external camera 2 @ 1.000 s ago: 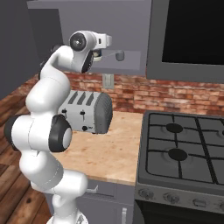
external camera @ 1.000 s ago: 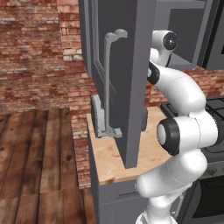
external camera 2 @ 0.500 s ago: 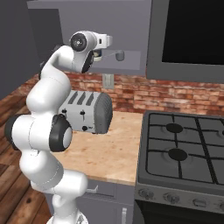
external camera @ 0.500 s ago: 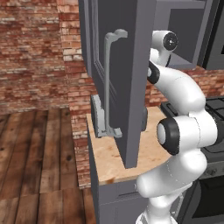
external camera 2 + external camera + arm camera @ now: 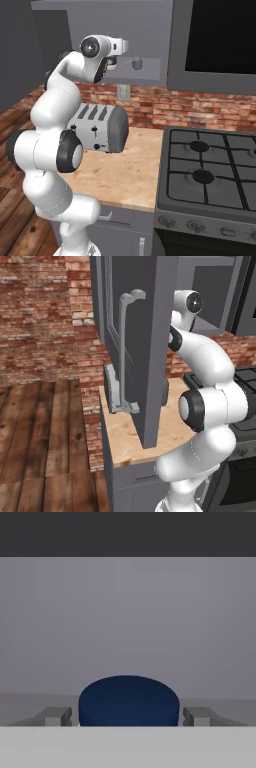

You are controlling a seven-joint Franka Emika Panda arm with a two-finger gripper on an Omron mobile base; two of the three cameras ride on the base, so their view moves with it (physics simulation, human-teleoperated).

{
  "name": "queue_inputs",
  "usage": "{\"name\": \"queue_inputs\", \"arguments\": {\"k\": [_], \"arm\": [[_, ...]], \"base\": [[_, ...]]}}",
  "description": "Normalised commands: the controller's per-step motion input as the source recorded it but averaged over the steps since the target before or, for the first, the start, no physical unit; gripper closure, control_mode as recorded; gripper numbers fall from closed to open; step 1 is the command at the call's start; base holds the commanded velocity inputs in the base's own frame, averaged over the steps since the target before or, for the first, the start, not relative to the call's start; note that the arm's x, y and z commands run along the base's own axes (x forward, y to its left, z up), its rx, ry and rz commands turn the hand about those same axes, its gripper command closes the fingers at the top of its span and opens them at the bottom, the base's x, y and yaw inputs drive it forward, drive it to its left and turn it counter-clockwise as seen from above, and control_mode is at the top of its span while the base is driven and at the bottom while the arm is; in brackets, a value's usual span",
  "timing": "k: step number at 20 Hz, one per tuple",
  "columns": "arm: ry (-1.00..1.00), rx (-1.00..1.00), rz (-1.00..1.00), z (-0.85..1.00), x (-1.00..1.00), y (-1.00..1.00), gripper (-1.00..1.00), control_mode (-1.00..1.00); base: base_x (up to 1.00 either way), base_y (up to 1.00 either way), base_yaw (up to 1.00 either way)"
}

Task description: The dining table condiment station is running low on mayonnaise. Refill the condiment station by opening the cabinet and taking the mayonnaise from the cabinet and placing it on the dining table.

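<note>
The mayonnaise (image 5: 129, 699) shows its dark navy lid low in the hand view, inside the grey cabinet (image 5: 145, 30). My gripper (image 5: 127, 716) has one fingertip (image 5: 59, 716) on each side of the jar, not shut on it. In the right base view the gripper (image 5: 127, 62) reaches into the upper cabinet above the toaster. The cabinet door (image 5: 145, 331) stands swung open, its silver bar handle (image 5: 123, 351) facing the left base view and hiding the hand there. The dining table is out of view.
A silver toaster (image 5: 100, 127) sits on the wooden counter (image 5: 130, 170) right under my arm. A gas stove (image 5: 210, 175) lies to the right, with a dark microwave (image 5: 220, 35) above it. The open door edge hangs close to my arm's left.
</note>
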Motion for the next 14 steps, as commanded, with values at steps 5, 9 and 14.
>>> {"name": "queue_inputs", "arguments": {"k": [5, 9, 14], "arm": [[0.02, 0.00, 0.00, 0.00, 0.02, 0.01, 1.00, -1.00], [0.00, 0.00, 0.00, 0.00, 0.00, 0.00, 1.00, -1.00], [0.00, 0.00, 0.00, 0.00, -0.02, -0.01, 1.00, -1.00]], "base": [[0.00, 0.00, 0.00], [0.00, 0.00, 0.00], [0.00, 0.00, 0.00]]}}
